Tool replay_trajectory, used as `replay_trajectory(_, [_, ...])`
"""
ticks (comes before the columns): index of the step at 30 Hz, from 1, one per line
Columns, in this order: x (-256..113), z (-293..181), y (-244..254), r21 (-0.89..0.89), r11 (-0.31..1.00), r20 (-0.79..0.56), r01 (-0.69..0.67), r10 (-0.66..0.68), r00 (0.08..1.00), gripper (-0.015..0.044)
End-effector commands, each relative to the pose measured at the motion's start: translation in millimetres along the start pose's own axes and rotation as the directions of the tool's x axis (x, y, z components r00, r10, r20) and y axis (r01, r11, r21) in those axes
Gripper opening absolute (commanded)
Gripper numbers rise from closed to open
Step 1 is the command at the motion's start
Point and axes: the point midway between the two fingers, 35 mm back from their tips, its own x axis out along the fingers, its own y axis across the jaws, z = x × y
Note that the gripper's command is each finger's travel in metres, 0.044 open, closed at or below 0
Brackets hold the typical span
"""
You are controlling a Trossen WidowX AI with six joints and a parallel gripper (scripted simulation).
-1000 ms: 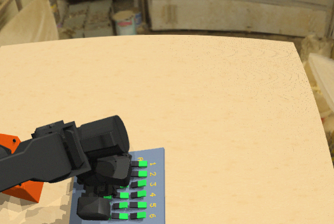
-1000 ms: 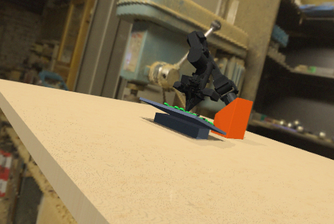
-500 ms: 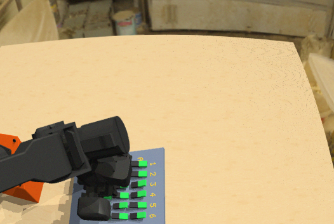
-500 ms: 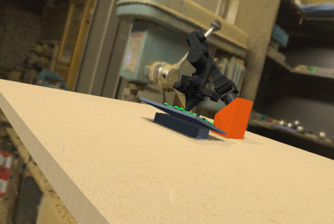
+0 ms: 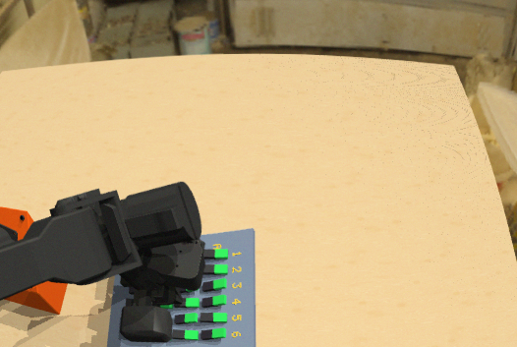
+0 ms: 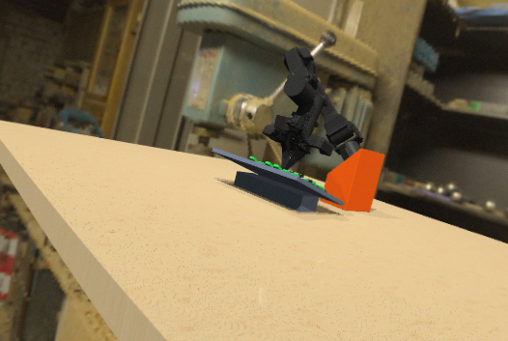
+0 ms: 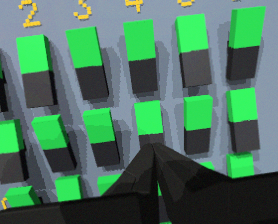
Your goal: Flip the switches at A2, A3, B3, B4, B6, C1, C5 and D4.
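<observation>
The blue-grey panel [image 5: 246,276] [image 6: 227,155] [image 7: 107,15] carries green-and-black rocker switches. My gripper [image 5: 179,300] [image 6: 287,167] [image 7: 152,151] is shut and empty, its tips at the black near end of B4 [image 7: 149,116] [image 5: 192,302]; contact cannot be told. In the wrist view, A2 [image 7: 33,54], A5 and B6 [image 7: 241,105] show lighter black halves; A3 [image 7: 84,47] and B3 [image 7: 99,126] show darker ones. C1 [image 7: 21,195] shows partly at lower left. C5 [image 7: 206,166] is mostly behind the fingers. D4 cannot be made out.
Neighbouring switches B5 [image 7: 198,113] and B3 stand close around the fingertips. The orange arm base [image 6: 356,182] is beside the panel's near edge. The panel sits tilted on a dark block [image 6: 275,191] on the wooden table [image 5: 344,178].
</observation>
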Motion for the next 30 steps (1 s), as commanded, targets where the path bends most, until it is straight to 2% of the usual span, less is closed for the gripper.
replay_trajectory(1, [0.9, -0.1, -0.2, -0.004, 1.000, 0.000, 0.002, -0.002, 1.000, 0.0000])
replay_trajectory(17, [3.0, -0.2, -0.2, -0.004, 1.000, 0.000, 0.002, -0.002, 1.000, 0.0000])
replay_trajectory(19, [-5.5, 1.3, 0.9, 0.000, 1.000, -0.003, -0.002, 0.002, 1.000, 0.0000])
replay_trajectory(24, [-59.9, 2.7, 0.7, -0.004, 1.000, -0.026, -0.001, 0.001, 1.000, 0.0000])
replay_trajectory(30, [-62.1, 2.6, 0.4, -0.004, 1.000, -0.026, 0.000, 0.000, 1.000, 0.0000])
